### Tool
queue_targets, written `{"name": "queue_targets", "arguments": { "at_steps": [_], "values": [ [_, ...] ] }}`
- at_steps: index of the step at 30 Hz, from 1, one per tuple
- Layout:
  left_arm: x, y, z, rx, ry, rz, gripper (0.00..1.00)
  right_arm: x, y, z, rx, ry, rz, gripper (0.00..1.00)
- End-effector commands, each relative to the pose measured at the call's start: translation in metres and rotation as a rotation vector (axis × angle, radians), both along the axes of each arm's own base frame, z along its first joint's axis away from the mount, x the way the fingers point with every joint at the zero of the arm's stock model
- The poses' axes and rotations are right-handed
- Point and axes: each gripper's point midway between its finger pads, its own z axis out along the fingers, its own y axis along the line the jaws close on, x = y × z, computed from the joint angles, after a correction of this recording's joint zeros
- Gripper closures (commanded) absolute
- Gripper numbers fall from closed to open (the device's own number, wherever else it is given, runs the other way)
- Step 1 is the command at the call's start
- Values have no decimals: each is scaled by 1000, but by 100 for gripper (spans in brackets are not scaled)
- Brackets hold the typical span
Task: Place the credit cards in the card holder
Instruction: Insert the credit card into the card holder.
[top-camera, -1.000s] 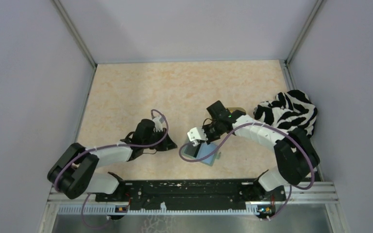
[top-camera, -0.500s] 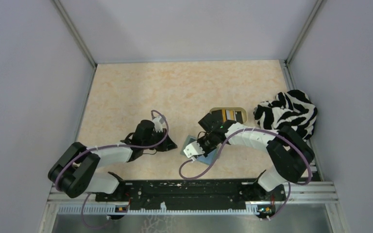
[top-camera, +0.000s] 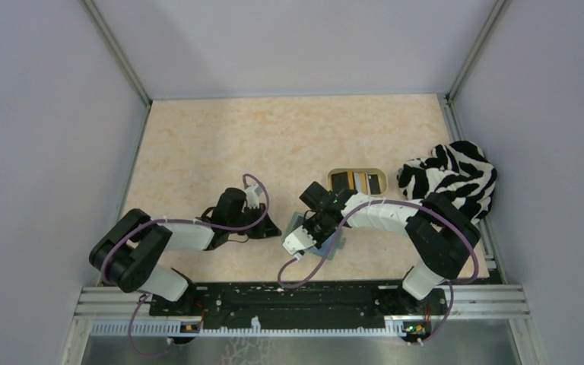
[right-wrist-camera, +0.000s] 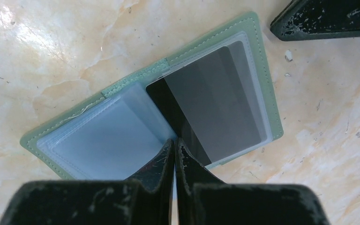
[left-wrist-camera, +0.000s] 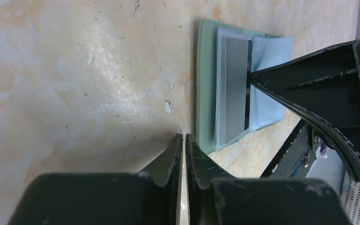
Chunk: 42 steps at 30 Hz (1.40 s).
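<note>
Pale green folding card holder (right-wrist-camera: 136,77) lies open on the table (right-wrist-camera: 51,47), near-centre, with a thin black plastic card (right-wrist-camera: 215,108) half in its sleeve. Right fingers (right-wrist-camera: 161,164) and left fingers (left-wrist-camera: 171,154) are both pinched empty, right ones at the card's bare edge. Card looks stiff and slick, so I'd push that edge, not grab.

Card holder (right-wrist-camera: 103,136) lay open and flat, pale green cover down, clear sleeves facing up. One black card (right-wrist-camera: 206,108) sat mostly inside one sleeve, its whole edge sticking out at the fold. Other cards (top-camera: 357,181), black and gold, lay in the tan tray (top-camera: 333,173).
</note>
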Motion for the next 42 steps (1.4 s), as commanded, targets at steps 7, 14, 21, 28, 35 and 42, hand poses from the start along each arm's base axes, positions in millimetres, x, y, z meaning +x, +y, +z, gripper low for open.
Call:
{"name": "queue_targets", "arguments": {
  "at_steps": [7,14,21,28,35,42],
  "values": [
    [-1,-4,-3,-6,9,-21,89,-4,-7,-6,-128,-50,91,98],
    [-2,-3,-5,-3,11,-21,89,-3,-6,3,-131,-80,114,99],
    [-1,-5,-5,-3,13,-24,89,-9,-3,7,-155,-105,170,100],
    [-1,-4,-6,0,14,-25,89,-12,-1,-1,-208,-117,207,100],
    [-2,-4,-6,-2,13,-27,89,-7,3,-6,-221,-156,189,96],
    [-4,-3,-6,-3,12,-26,89,-6,5,-4,-207,-165,172,90]
  ]
}}
